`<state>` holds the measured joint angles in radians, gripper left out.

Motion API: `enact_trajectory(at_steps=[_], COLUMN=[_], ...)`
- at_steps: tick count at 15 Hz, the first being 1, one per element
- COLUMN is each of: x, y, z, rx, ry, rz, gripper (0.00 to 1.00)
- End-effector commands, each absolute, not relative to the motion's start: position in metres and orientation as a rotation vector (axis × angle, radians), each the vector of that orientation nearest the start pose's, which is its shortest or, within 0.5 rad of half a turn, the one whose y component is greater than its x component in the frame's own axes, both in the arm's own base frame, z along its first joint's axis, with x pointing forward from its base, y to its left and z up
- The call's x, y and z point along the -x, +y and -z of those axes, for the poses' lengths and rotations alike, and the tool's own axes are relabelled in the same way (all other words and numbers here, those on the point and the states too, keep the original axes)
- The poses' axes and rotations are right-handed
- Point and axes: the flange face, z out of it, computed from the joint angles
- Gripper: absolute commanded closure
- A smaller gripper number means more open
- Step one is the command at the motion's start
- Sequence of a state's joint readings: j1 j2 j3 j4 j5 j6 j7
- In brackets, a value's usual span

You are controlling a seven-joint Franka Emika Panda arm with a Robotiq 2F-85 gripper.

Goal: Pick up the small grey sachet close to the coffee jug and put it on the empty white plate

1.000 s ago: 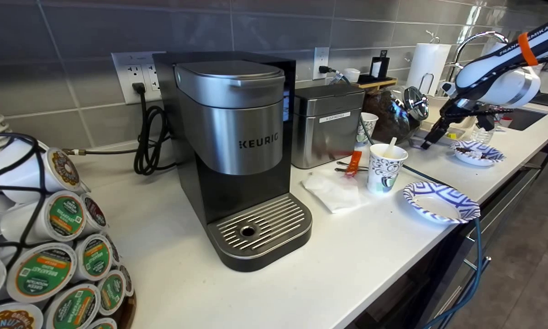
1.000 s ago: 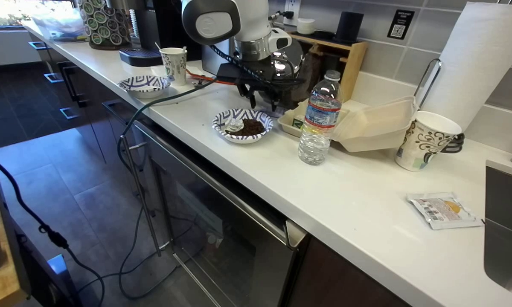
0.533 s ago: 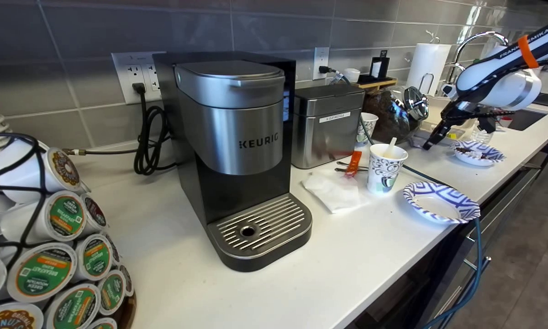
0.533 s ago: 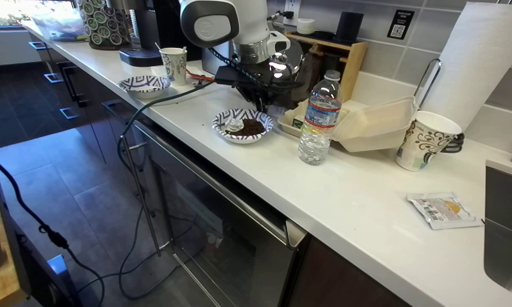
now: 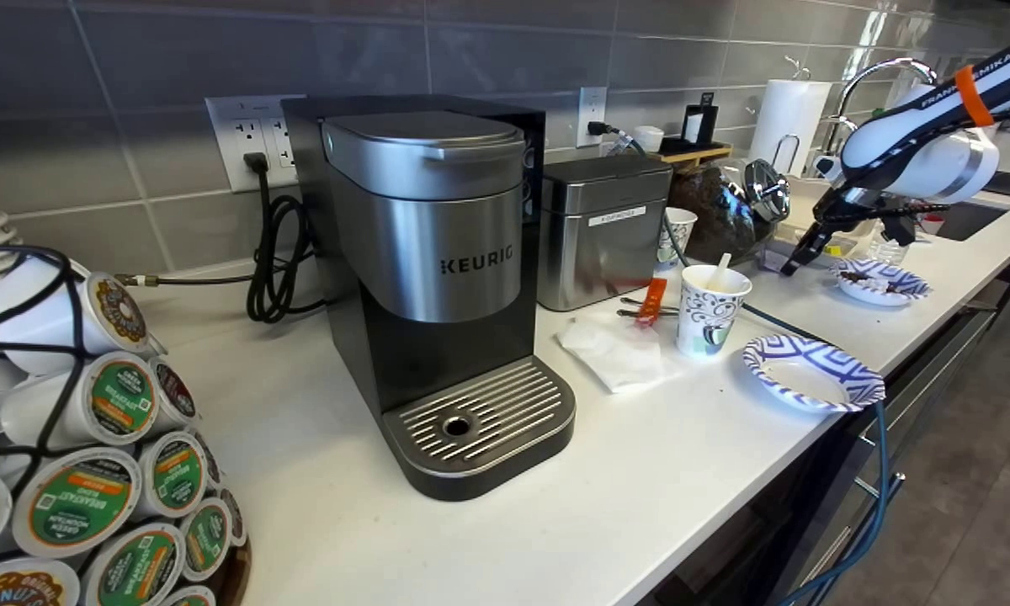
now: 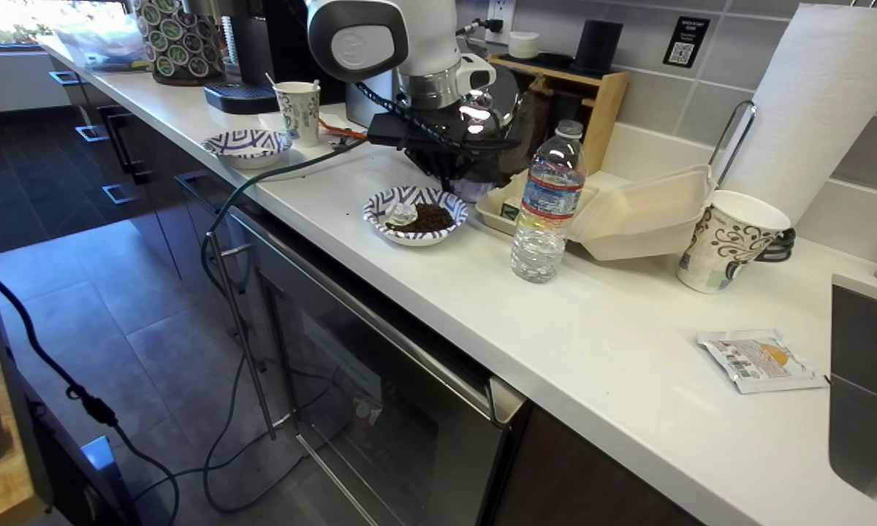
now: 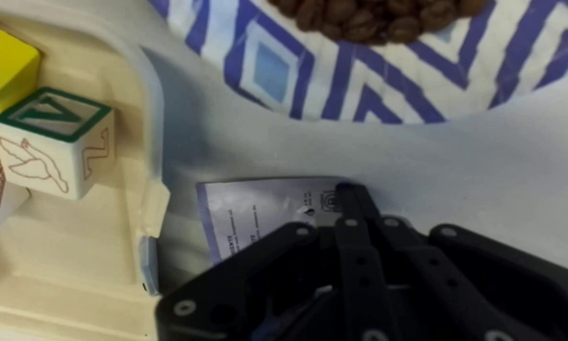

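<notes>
The small grey sachet (image 7: pixel 260 208) lies flat-side up on the counter in the wrist view, printed with dark text and partly covered by my fingers. My gripper (image 7: pixel 352 187) has its fingertips together at the sachet's edge and looks shut on it; the pinched part is hidden. In an exterior view the sachet (image 6: pixel 473 191) shows purplish just beside the gripper (image 6: pixel 446 186). Behind it, the coffee jug (image 5: pixel 711 210) of dark beans lies tilted, its shiny lid facing the room. The empty white plate (image 5: pixel 804 379), with a blue-patterned rim, sits toward the coffee machine.
A patterned plate (image 6: pixel 378 210) with coffee beans and a clear wrapped item stands close to my fingertips. On the sachet's other side is a beige container (image 7: pixel 154 94) holding letter blocks (image 7: pixel 38 161). A water bottle (image 6: pixel 548 204), a paper cup (image 5: pixel 711 311) and a cable (image 5: pixel 783 324) are nearby.
My fingers have come together from a spread stance, meeting at the sachet's edge. The arm has shifted only slightly, and the sachet looks a little bent up beside the fingers.
</notes>
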<state>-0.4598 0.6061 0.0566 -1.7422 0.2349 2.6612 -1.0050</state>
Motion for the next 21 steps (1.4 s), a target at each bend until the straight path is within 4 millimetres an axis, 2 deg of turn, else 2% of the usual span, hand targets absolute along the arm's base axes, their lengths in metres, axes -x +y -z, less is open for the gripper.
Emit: enact_trajectory(at_steps=[1,6,8,9,10,11,16,21], x=[-0.598,-0.554,-0.548,-0.552,-0.555,-0.560,-0.596,-0.618], y=[-0.268,-0.242,-0.227,-0.221,-0.217,-0.213,-0.206,-0.223], z=[-0.277,-0.299,-0.312,-0.314,-0.317,-0.316,-0.314,-0.308], rx=[3.016,2.834,2.752,2.723,2.724,2.736,2.973,3.103], ry=[-0.869,-1.215,-1.370,-1.437,-1.468,-1.465,-1.116,-0.754], rz=[0.480,0.375,0.372,0.335,0.323,0.326,0.493,0.527], gripper=[1.00,1.00,1.00,1.00,0.79,0.72,0.36,0.01])
